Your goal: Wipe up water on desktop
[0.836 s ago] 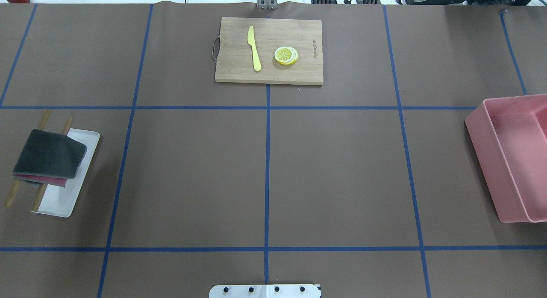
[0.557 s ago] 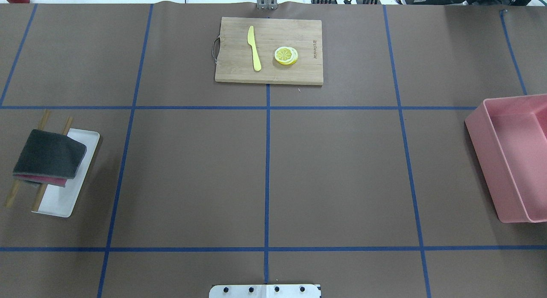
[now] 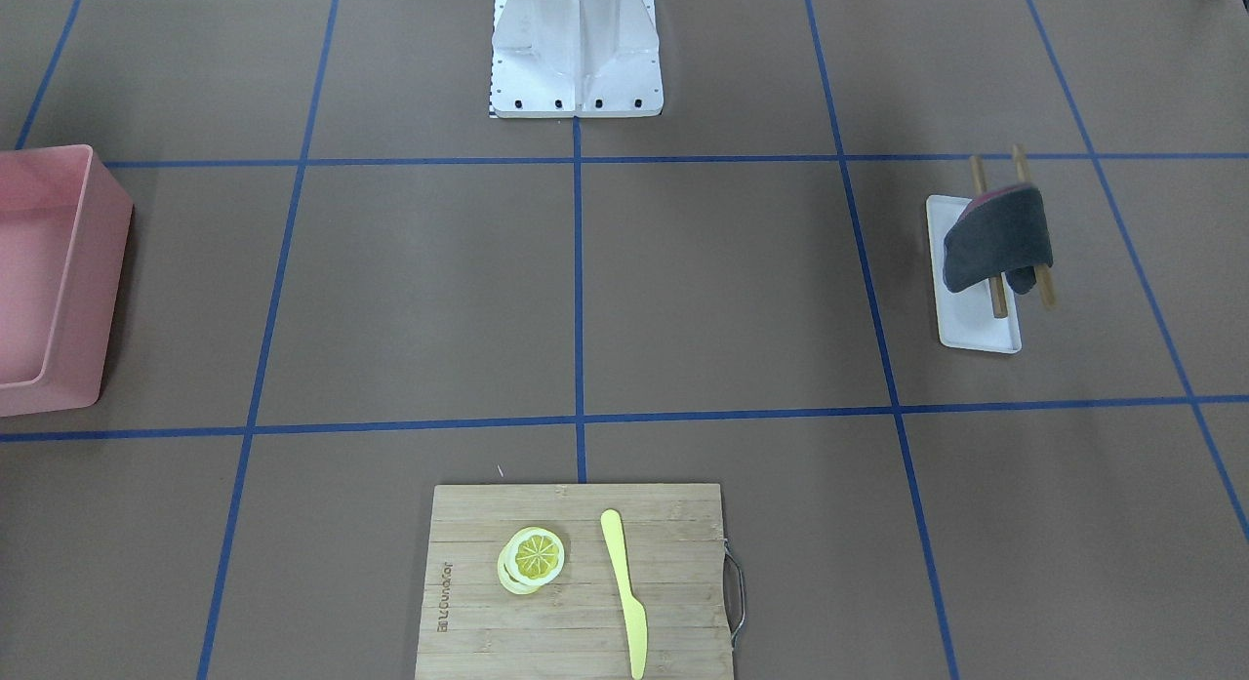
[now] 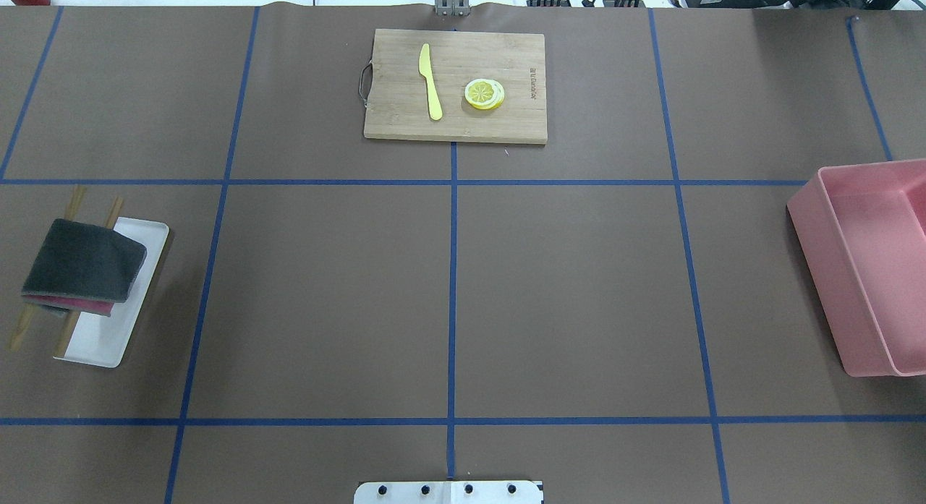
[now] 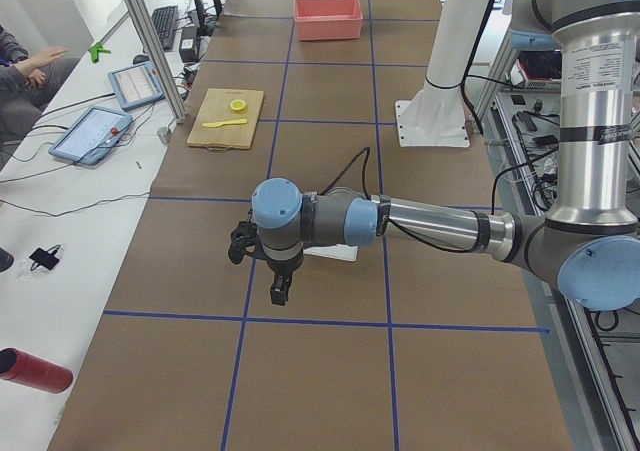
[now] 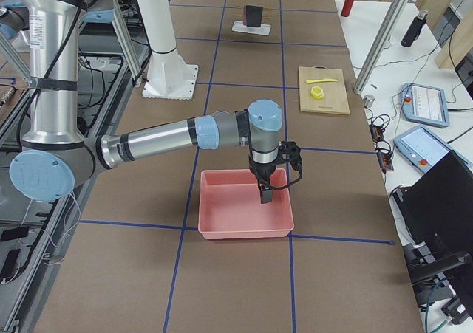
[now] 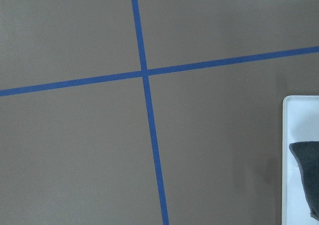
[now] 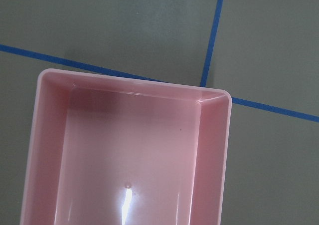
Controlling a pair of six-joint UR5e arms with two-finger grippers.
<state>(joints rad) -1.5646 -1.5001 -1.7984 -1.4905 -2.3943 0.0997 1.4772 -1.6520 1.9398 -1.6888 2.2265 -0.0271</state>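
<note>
Worktop [image 4: 571, 294] unchanged from the earlier frames, no water discernible (grey cloth [image 4: 85, 262] untouched over white tray [image 4: 98, 341]); wiping not begun. Left pincer [image 5: 279, 293] and right pincer [image 6: 265, 197]: opening cannot be told.

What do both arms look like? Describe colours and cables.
The left arm and right arm match: silver metal tubes, grey joints capped light blue. A black cable loops by each wrist. The left gripper and right gripper are black.

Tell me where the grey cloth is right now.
In the overhead view the grey cloth is at the left edge, draped over two wooden sticks, partly above the white tray.
</note>
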